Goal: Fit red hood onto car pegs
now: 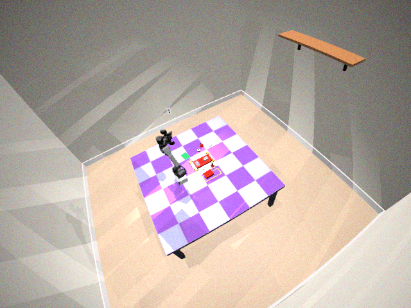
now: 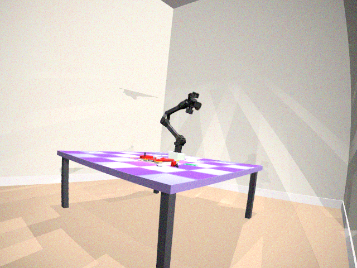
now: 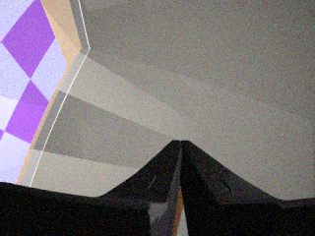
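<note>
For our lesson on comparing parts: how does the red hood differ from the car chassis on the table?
The hood is a plain red block, while the chassis carries a grey engine on its red deck. The hood looks smaller than the chassis. The hood lies partly across a yellow outline, whereas the chassis sits framed by its jig. Both are red, rest on the checkered table, and lie apart from the gripper, which is shut and raised high.

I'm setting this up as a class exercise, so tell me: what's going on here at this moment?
A single robot arm stands on a purple-and-white checkered table, raised high with its gripper shut on nothing; the fingers point away from the table towards the wall. It is handling nothing yet. The red hood lies on the table, just beside the car chassis in its jig. The hood has not been picked up or fitted.
</note>
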{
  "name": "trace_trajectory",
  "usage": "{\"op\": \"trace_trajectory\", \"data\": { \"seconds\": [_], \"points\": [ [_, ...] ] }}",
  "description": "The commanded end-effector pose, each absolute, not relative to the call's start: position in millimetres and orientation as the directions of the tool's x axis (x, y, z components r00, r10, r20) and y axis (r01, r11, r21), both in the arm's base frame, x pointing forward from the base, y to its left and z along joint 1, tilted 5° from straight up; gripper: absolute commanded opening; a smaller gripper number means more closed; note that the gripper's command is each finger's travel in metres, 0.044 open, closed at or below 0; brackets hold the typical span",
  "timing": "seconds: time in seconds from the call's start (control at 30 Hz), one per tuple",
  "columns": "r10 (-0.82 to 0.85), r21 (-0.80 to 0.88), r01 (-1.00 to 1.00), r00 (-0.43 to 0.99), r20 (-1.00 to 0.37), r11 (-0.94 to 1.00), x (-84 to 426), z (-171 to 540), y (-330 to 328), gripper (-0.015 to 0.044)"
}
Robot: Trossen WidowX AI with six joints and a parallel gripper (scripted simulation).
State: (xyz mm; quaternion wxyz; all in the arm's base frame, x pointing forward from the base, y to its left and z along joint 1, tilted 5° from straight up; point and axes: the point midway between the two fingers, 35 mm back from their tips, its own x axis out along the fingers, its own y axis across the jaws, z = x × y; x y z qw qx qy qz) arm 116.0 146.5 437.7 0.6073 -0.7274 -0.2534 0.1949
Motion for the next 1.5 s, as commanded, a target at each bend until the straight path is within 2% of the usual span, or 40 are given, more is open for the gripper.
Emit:
{"op": "trace_trajectory", "data": {
  "seconds": [0.0,0.3,0.53,0.87,1.13,1.47],
  "points": [
    [0.603,-0.982,0.130,0.797,0.022,-0.136,117,437,147,0.0026],
    [0.474,-0.980,-0.011,0.874,-0.106,-0.200,153,405,174,0.0263],
    [0.369,-0.970,-0.175,0.902,-0.226,-0.169,194,370,185,0.0440],
    [0.179,-0.912,-0.407,0.894,-0.410,-0.056,258,315,168,0.0440],
    [0.022,-0.828,-0.542,0.838,-0.545,0.141,302,268,129,0.0440],
    [-0.141,-0.642,-0.645,0.651,-0.746,0.415,338,198,60,0.0440]
  ]
}}
